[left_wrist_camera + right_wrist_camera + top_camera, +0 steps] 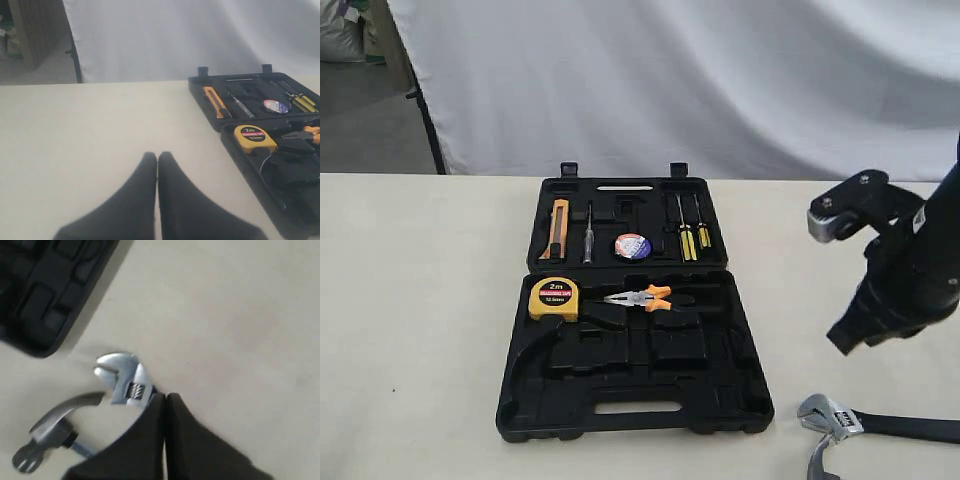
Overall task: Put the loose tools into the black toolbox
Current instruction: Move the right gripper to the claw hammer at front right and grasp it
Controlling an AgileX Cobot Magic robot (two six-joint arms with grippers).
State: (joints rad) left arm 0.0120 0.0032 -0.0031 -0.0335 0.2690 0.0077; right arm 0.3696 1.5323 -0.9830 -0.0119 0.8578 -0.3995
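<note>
Just ahead of the right jaws lies the silver adjustable wrench (125, 380), flat on the counter (240, 315). Its head is clear of their tips and its black handle runs back beneath them. The right jaws are clenched, their two black fingers (142, 440) pressed together with nothing between them. The wrist view does not show whether they touch the handle. In the exterior view the right arm (910, 270) hangs above the wrench with bare counter showing between them. Close beside the wrench head, off to one side of the right jaws, rests the silver head of the claw hammer (55, 425), its claw curving toward the wrench. I cannot tell whether the two heads touch. Farther out from the right jaws, beyond both heads, the black toolbox (635, 428) lies opened flat on the counter. The tape roll (632, 247) sits in a recess of its far half, well apart from both pairs of jaws. The yellow tape measure (553, 298) and the orange-handled pliers (645, 298) sit side by side in the near half. The left jaws are clenched too, fingers (130, 205) pressed together and gripping nothing, over bare counter. The toolbox stands well off to one side of them, with the tape measure the closest of its contents.
</note>
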